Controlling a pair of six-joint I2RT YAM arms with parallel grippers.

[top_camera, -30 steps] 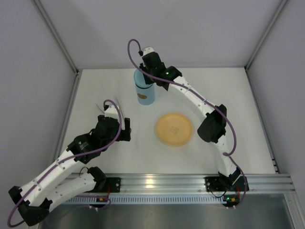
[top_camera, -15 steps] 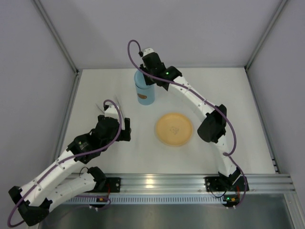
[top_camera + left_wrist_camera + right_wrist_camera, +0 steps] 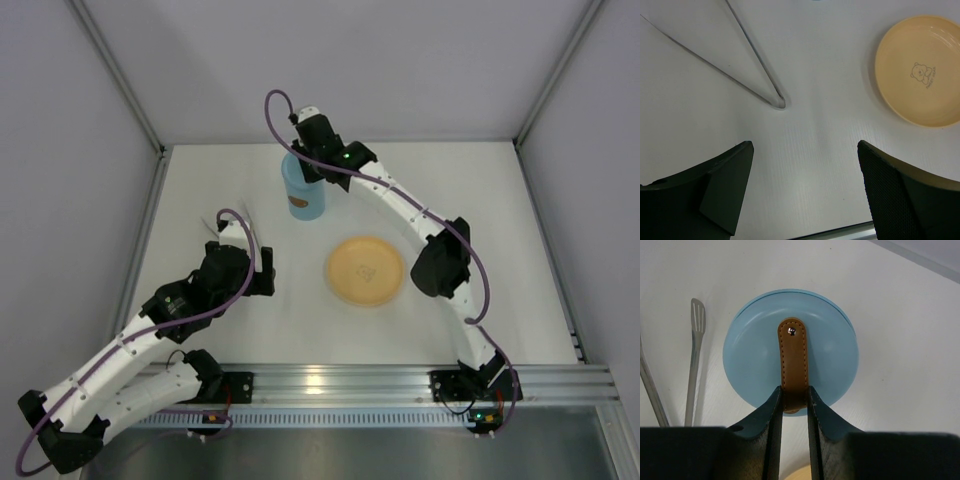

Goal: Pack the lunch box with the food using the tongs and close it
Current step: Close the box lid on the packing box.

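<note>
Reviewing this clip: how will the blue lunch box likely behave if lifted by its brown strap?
The strap looks like soft leather, but it is fixed to the loose lid, so only the lid would probably lift off. The lunch box stands taller than wide, so a sideways push may tip it.

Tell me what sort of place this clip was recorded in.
Probably a lab robot cell, not a kitchen: a white table boxed in by plain grey panels, arms bolted to an aluminium rail, and only a plate, lunch box and tongs.
</note>
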